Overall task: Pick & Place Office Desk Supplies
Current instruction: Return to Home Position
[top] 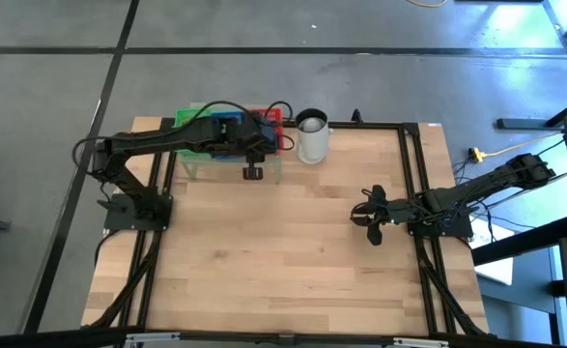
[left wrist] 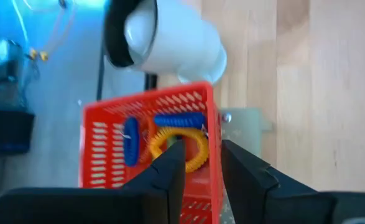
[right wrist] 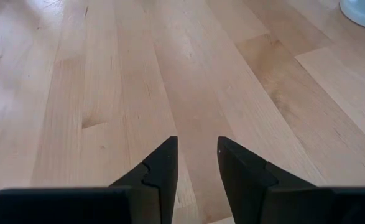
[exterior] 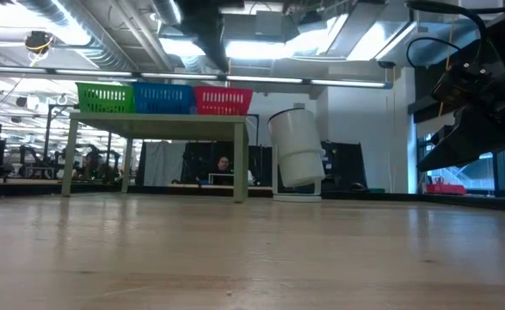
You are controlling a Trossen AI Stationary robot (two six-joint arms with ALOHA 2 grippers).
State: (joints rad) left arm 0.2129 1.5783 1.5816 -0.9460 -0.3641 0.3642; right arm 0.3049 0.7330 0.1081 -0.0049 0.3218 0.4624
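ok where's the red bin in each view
high: red bin on the far shelf, partly under the left arm
low: red bin rightmost of three on the shelf
left wrist: red bin centre, beyond the left gripper
right wrist: not in it
landmark: white lamp beside it

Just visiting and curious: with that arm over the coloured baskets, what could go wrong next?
The left fingers hang above the red bin; pulling back too low might catch its rim and drag it off the pale green stand. A sideways swing might bump the white lamp beside it. The right arm rests apart.
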